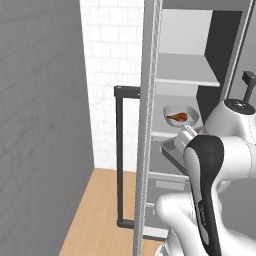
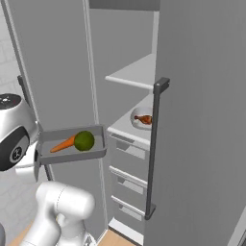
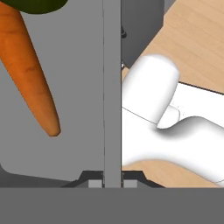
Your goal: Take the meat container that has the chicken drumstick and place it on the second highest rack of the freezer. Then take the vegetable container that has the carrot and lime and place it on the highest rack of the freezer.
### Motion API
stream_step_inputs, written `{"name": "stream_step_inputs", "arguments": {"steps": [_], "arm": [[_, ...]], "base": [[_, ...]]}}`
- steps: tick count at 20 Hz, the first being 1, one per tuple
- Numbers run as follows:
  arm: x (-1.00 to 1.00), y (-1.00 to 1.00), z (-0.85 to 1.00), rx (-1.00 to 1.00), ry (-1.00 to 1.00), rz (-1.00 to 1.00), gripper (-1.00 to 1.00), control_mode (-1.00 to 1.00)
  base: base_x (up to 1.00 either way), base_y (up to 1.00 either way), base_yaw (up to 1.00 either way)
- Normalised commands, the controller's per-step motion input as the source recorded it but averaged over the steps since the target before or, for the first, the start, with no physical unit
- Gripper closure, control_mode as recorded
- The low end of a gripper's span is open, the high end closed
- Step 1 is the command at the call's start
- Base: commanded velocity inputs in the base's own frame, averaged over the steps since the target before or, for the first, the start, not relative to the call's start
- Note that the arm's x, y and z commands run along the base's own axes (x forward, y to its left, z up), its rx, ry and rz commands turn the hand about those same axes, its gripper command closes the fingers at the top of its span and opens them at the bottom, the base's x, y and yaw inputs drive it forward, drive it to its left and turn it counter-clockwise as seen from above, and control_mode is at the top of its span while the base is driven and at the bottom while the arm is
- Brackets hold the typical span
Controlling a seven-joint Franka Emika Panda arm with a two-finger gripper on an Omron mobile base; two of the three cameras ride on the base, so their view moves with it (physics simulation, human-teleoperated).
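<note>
My gripper (image 3: 112, 183) is shut on the rim of the grey vegetable container (image 2: 72, 150), which hangs level in front of the open freezer (image 2: 125, 57). Inside it lie the orange carrot (image 2: 63, 144) and the green lime (image 2: 84, 141); the hand view shows the carrot (image 3: 37, 78) close up beside the container's wall (image 3: 112, 87). The chicken drumstick (image 1: 177, 117) rests in a round pale container (image 1: 192, 116) on the lower white shelf (image 2: 126, 129). The highest rack (image 1: 185, 75) above it is bare. In the left base view my arm hides most of the vegetable container (image 1: 172, 148).
The freezer door (image 1: 147, 125) stands open on the left, edge-on, with its dark bar handle (image 1: 119, 155). Grey drawers (image 2: 127, 150) sit below the shelves. An open grey door with a long dark handle (image 2: 153, 149) flanks the right side. A grey wall (image 1: 40, 125) is at far left.
</note>
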Motion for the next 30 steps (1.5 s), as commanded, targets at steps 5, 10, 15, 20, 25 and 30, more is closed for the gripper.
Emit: {"name": "stream_step_inputs", "arguments": {"steps": [5, 10, 15, 20, 25, 30], "arm": [[0.0, 0.0, 0.0, 0.0, 0.0, 0.0, 1.0, 1.0], [0.0, 0.0, 0.0, 0.0, 0.0, 0.0, 1.0, 1.0], [0.0, 0.0, 0.0, 0.0, 0.0, 0.0, 1.0, 1.0], [0.0, 0.0, 0.0, 0.0, 0.0, 0.0, 1.0, 1.0], [0.02, -0.07, 0.3, -0.01, -0.12, 0.05, 1.0, -1.0], [0.3, -0.19, 0.41, -0.07, -0.06, 0.12, 1.0, -1.0]], "base": [[0.23, -0.26, 0.0], [0.31, -0.18, 0.0], [0.0, 0.0, 0.0], [0.0, 0.0, 0.0], [0.0, 0.0, 0.0], [0.0, 0.0, 0.0]]}}
